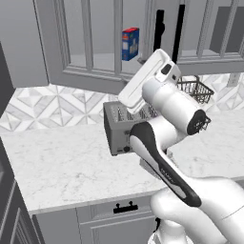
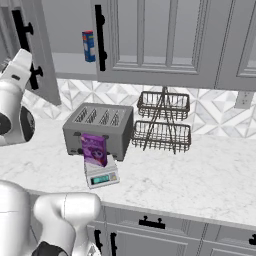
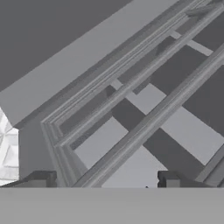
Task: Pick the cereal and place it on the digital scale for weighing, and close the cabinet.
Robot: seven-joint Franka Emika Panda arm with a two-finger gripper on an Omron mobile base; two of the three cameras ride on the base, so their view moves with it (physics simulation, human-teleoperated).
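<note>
- The cereal (image 2: 94, 149) already stands on the digital scale (image 2: 102, 175), ready for weighing.
- The gripper (image 3: 107, 181) is wide open, holding nothing, by the cabinet (image 3: 131, 109) door, probably to push it shut.

We saw the cabinet (image 3: 144, 113) door's grey panelled face running diagonally close ahead, patterned wall tile (image 3: 8, 151) at its left edge, and the gripper (image 3: 107, 179) fingertips (image 3: 41, 178) standing apart.
</note>
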